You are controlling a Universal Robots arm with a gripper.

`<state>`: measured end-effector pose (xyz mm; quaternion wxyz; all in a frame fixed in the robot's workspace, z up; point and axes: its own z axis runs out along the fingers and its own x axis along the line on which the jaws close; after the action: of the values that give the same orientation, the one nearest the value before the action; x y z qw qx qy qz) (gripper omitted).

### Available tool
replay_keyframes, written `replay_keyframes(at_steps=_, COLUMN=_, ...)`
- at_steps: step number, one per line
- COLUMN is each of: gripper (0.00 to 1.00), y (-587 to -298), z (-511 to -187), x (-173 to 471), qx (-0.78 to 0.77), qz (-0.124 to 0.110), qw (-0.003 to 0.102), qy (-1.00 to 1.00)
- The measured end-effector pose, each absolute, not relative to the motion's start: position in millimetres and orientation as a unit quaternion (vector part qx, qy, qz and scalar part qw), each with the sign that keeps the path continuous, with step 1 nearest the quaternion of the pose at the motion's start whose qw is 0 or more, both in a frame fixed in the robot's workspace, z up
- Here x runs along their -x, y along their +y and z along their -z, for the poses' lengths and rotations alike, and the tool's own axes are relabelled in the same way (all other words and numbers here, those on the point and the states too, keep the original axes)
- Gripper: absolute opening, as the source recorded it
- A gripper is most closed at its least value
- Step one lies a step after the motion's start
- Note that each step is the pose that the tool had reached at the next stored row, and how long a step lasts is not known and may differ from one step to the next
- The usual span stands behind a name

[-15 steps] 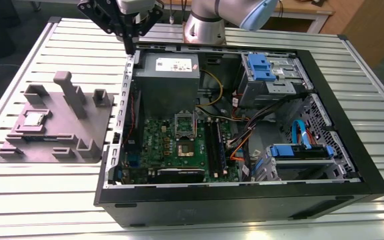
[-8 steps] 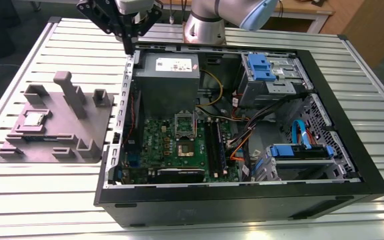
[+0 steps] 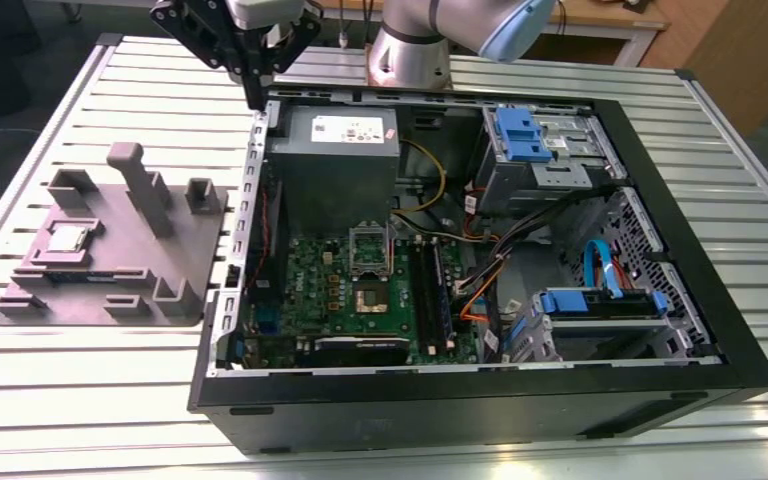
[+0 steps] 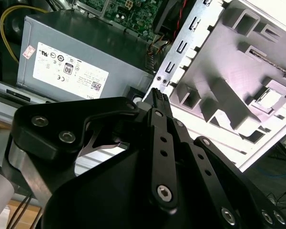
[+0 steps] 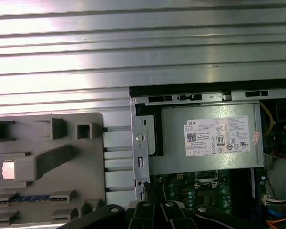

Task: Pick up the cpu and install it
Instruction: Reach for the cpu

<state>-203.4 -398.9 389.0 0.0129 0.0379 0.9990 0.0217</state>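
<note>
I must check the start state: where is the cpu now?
The cpu lies in a recess of the grey holder, at the exterior view's left, beside the open computer case.

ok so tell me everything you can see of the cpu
The cpu is a small flat square chip, with a shiny silver-grey metal top and a thin pale rim. It lies flat, top up, in a recess of the grey holder block on the slatted table, to the exterior view's left of the open computer case. Only the block touches it; the gripper hangs apart, at a corner of the case.
</note>
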Motion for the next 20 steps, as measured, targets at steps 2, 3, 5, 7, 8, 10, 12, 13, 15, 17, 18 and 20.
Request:
replay_keyframes(at_steps=2, gripper=0.11, y=-398.9, z=-388.9, x=203.7, qx=-0.038, qz=-0.022, qw=0.013, qy=0.999)
replay_keyframes(at_steps=3, gripper=0.11, y=-398.9, z=-388.9, x=203.9, qx=-0.038, qz=-0.022, qw=0.013, qy=0.999)
replay_keyframes(at_steps=5, gripper=0.11, y=-398.9, z=-388.8, x=204.3, qx=-0.038, qz=-0.022, qw=0.013, qy=0.999)
replay_keyframes(at_steps=7, gripper=0.11, y=-398.9, z=-388.7, x=204.8, qx=-0.038, qz=-0.022, qw=0.013, qy=0.999)
replay_keyframes(at_steps=8, gripper=0.11, y=-398.9, z=-388.7, x=205.0, qx=-0.038, qz=-0.022, qw=0.013, qy=0.999)
replay_keyframes(at_steps=10, gripper=0.11, y=-398.9, z=-388.6, x=205.4, qx=-0.038, qz=-0.022, qw=0.013, qy=0.999)
replay_keyframes(at_steps=12, gripper=0.11, y=-398.9, z=-388.5, x=205.8, qx=-0.038, qz=-0.022, qw=0.013, qy=0.999)
replay_keyframes(at_steps=13, gripper=0.11, y=-398.9, z=-388.5, x=206.0, qx=-0.038, qz=-0.022, qw=0.013, qy=0.999)
replay_keyframes(at_steps=15, gripper=0.11, y=-398.9, z=-388.3, x=206.5, qx=-0.038, qz=-0.022, qw=0.013, qy=0.999)
replay_keyframes(at_steps=17, gripper=0.11, y=-398.9, z=-388.2, x=207.0, qx=-0.038, qz=-0.022, qw=0.013, qy=0.999)
replay_keyframes(at_steps=18, gripper=0.11, y=-398.9, z=-388.2, x=207.3, qx=-0.038, qz=-0.022, qw=0.013, qy=0.999)
replay_keyframes(at_steps=20, gripper=0.11, y=-398.9, z=-388.1, x=207.8, qx=-0.038, qz=-0.022, qw=0.013, qy=0.999)
